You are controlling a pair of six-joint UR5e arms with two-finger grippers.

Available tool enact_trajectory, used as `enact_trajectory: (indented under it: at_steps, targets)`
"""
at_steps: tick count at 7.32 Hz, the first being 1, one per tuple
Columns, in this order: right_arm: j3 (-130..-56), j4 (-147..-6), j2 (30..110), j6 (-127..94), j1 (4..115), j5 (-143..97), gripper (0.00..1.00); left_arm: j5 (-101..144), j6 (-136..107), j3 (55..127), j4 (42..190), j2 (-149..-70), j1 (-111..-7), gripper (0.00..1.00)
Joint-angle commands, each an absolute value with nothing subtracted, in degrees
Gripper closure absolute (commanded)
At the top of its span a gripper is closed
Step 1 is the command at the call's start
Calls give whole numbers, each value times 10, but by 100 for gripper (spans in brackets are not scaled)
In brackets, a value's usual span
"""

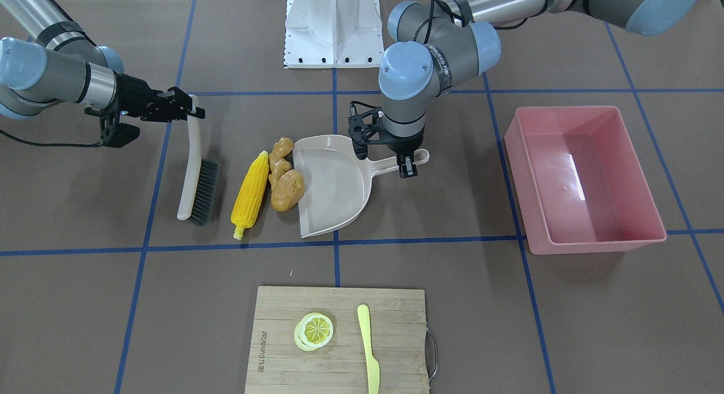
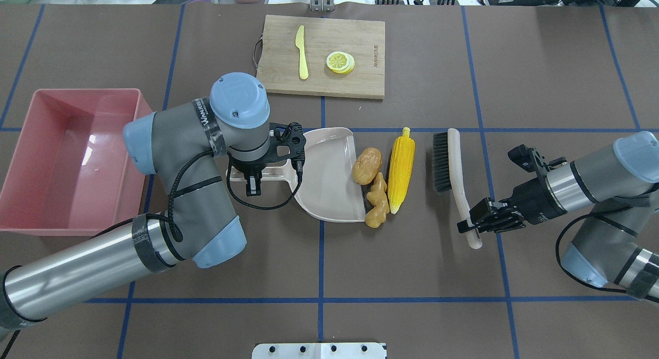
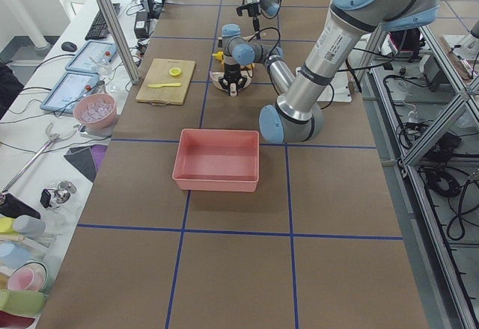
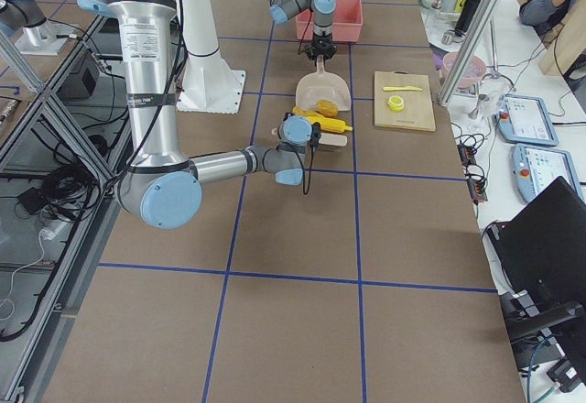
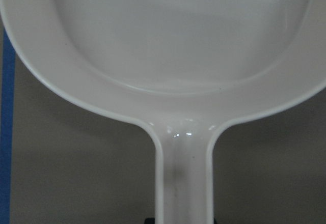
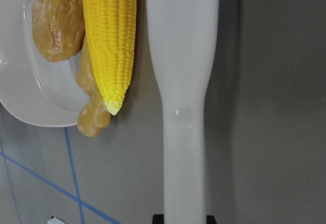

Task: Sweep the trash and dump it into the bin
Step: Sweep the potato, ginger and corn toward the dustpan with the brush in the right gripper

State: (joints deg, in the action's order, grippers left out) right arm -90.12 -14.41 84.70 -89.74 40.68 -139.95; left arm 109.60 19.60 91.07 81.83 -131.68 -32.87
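Left gripper [image 2: 252, 183] pinches the dustpan [image 2: 327, 186] handle, holding its lip against the potato [image 2: 366, 165] and ginger root [image 2: 377, 204]. Corn cob [image 2: 401, 166] lies just outside. Right gripper [image 2: 471, 223] clamps the brush [image 2: 449, 160] handle, bristles facing the corn, set to push. Pink bin [image 2: 87, 93] is empty, on the left arm's side for the dump.

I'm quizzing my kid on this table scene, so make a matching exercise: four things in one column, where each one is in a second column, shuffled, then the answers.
Things:
1. corn
2. lemon slice
3. brush
4. dustpan

Places:
A. handle held in the left hand
B. on the cutting board
C. lying between the brush and the ginger
D. handle held in the right hand

Pairs: 1-C, 2-B, 3-D, 4-A
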Motion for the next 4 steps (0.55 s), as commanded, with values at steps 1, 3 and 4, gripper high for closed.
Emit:
enact_trajectory:
  at_steps: [1,3,4]
  targets:
    - [-900,-191,797,-902,402,-1390,100,1096,196,911,818,-1316,-329,100]
    - [-898,-208,778,-902,366,-1365,100,1096,196,912,818,-1315,-329,100]
    - [-898,-208,778,-902,345,-1344,100,1096,196,912,818,-1315,-329,100]
